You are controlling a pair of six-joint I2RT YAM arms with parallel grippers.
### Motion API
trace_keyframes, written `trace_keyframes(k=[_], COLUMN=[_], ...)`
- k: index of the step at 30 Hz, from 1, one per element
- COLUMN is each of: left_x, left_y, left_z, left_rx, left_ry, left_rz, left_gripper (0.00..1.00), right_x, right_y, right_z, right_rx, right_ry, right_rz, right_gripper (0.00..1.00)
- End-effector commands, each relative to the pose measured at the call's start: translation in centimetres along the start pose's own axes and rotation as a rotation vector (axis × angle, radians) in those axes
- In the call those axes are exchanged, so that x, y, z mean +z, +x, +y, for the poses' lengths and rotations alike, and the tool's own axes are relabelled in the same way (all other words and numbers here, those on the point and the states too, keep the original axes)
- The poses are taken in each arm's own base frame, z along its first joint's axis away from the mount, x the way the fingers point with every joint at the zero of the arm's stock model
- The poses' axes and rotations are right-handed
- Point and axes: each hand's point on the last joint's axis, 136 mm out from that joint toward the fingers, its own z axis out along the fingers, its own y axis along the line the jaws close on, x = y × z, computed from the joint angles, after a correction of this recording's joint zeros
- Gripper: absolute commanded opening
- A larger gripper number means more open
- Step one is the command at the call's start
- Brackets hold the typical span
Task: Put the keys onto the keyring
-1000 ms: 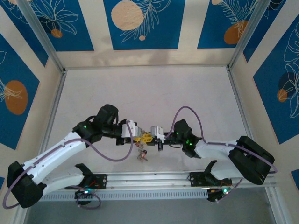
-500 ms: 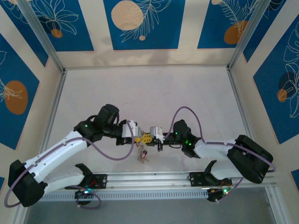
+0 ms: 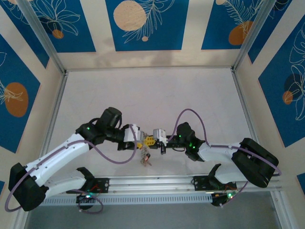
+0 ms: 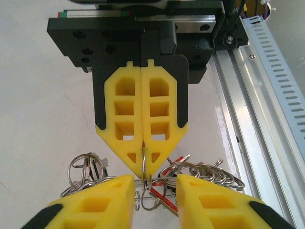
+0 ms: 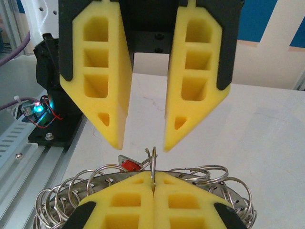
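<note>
right gripper (image 4: 144,167) fully closed, pinching the thin wire of the keyring (image 5: 154,160) at its fingertips. left gripper (image 5: 143,143) faces it tip to tip, jaws parted, gripping nothing; the wire loop stands just under that gap. remaining coils and red-headed keys (image 5: 128,165) hang beneath both tools.

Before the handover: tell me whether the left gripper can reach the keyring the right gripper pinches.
Probably yes: the left gripper stands open just across from the right gripper, shut on the keyring, whose wire loop shows bare between them.
</note>
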Motion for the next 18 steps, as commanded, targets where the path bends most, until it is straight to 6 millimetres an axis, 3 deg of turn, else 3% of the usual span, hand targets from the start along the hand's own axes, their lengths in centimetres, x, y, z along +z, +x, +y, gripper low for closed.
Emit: trace_keyframes(k=[1,7,12,16,18], left_x=[0.1,0.2,-0.4,-0.9,-1.1], left_y=[0.2,0.1,-0.6,-0.5,0.0], left_z=[0.0,0.4,0.6,1.1,1.6], left_rx=[-0.015,-0.015,0.006,0.013,0.000], left_ry=[0.032,0.018,-0.012,-0.058,-0.078], left_rz=[0.017,0.019,-0.004,0.020,0.064], left_gripper=[0.24,0.19,0.01,0.00,0.00], right_x=[0.0,0.1,0.2,0.2,0.2], right_y=[-3.7,-3.9,-3.4,-2.7,-2.1], right_z=[-0.9,-0.7,-0.8,-1.5,-1.7], right_rx=[-0.101,-0.105,-0.103,-0.101,-0.107], right_ry=[0.024,0.020,0.032,0.073,0.088], right_rz=[-0.103,-0.107,-0.094,-0.062,-0.028], right_gripper=[0.00,0.00,0.00,0.00,0.05])
